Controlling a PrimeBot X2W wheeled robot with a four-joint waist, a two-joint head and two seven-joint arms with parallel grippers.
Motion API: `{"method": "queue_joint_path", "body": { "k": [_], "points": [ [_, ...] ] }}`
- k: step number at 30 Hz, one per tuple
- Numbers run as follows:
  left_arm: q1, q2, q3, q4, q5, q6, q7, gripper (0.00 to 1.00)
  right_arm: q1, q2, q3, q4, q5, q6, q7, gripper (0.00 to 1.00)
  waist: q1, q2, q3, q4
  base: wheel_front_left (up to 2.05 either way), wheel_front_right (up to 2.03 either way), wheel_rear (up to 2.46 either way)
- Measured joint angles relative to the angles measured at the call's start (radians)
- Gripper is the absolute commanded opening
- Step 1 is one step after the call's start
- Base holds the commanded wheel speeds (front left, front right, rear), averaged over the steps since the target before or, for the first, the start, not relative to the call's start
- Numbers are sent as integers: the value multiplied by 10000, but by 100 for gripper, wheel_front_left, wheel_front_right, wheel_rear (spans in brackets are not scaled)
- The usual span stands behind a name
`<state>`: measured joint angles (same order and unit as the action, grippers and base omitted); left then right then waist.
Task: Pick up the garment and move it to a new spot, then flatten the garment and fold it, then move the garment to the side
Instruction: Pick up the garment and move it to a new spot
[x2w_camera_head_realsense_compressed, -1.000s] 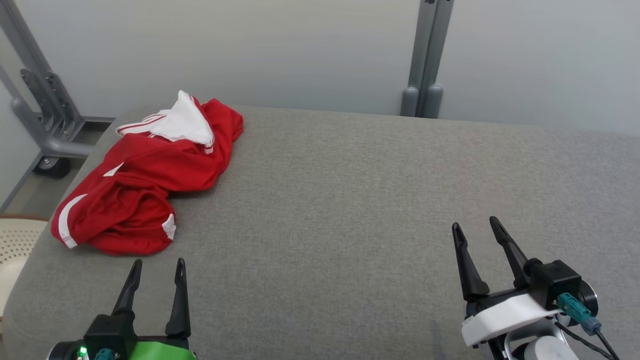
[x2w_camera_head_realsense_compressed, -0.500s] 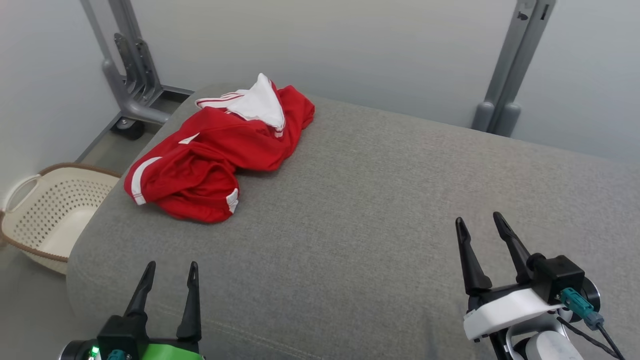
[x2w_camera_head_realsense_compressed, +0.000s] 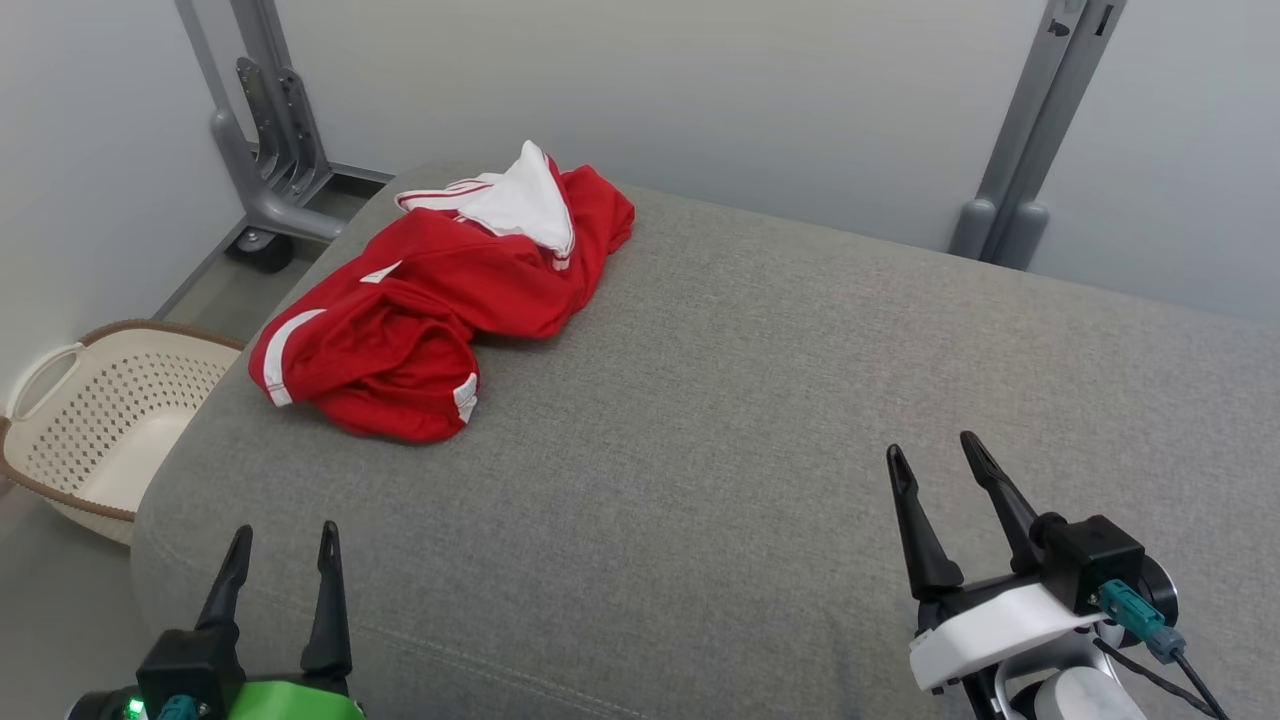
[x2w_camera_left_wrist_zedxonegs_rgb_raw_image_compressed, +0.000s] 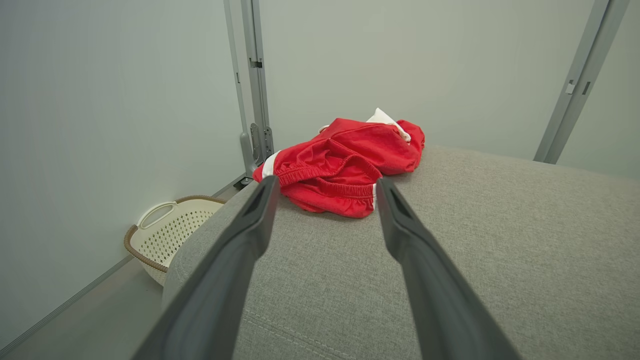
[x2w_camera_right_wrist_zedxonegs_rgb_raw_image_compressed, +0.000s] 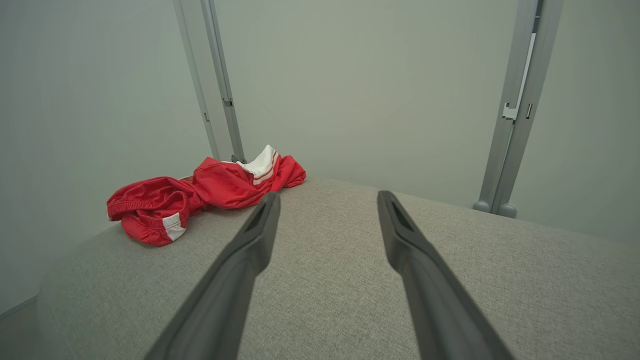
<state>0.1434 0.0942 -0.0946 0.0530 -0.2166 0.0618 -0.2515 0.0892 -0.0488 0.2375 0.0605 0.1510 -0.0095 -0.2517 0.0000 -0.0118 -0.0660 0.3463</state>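
Observation:
The garment (x2w_camera_head_realsense_compressed: 430, 300) is red with white stripes and a white panel, lying crumpled at the far left corner of the grey padded surface (x2w_camera_head_realsense_compressed: 750, 400). The left wrist view shows the garment (x2w_camera_left_wrist_zedxonegs_rgb_raw_image_compressed: 345, 165) ahead, beyond the fingertips; in the right wrist view the garment (x2w_camera_right_wrist_zedxonegs_rgb_raw_image_compressed: 200, 195) sits off to the left. My left gripper (x2w_camera_head_realsense_compressed: 283, 538) stands open at the lower left, well short of the cloth and holding nothing. At the lower right my right gripper (x2w_camera_head_realsense_compressed: 933, 448) is open too, far from the cloth. Both hover near the surface's front edge.
A cream perforated basket (x2w_camera_head_realsense_compressed: 90, 420) with a brown rim stands on the floor left of the surface, also visible as the basket (x2w_camera_left_wrist_zedxonegs_rgb_raw_image_compressed: 165, 232). Grey metal posts (x2w_camera_head_realsense_compressed: 1030, 130) and a wheeled frame (x2w_camera_head_realsense_compressed: 265, 150) stand against the pale wall behind.
The head camera has turned left, bringing the basket and floor into view. Both grippers stay open and empty. The garment lies as before.

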Motion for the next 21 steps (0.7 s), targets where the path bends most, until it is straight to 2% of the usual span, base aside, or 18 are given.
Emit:
{"method": "queue_joint_path", "body": {
  "k": [10,21],
  "points": [
    [-1307,263,291,52,-221,-96,353,100,-308,-119,-12,-21,-267,6,0,100,0,0,153,-654,0,0,0],
    [-3189,424,265,784,-347,-192,1450,100,-668,-194,-65,-192,-378,96,0,100,0,0,625,-1090,0,0,0]
  ]
}}
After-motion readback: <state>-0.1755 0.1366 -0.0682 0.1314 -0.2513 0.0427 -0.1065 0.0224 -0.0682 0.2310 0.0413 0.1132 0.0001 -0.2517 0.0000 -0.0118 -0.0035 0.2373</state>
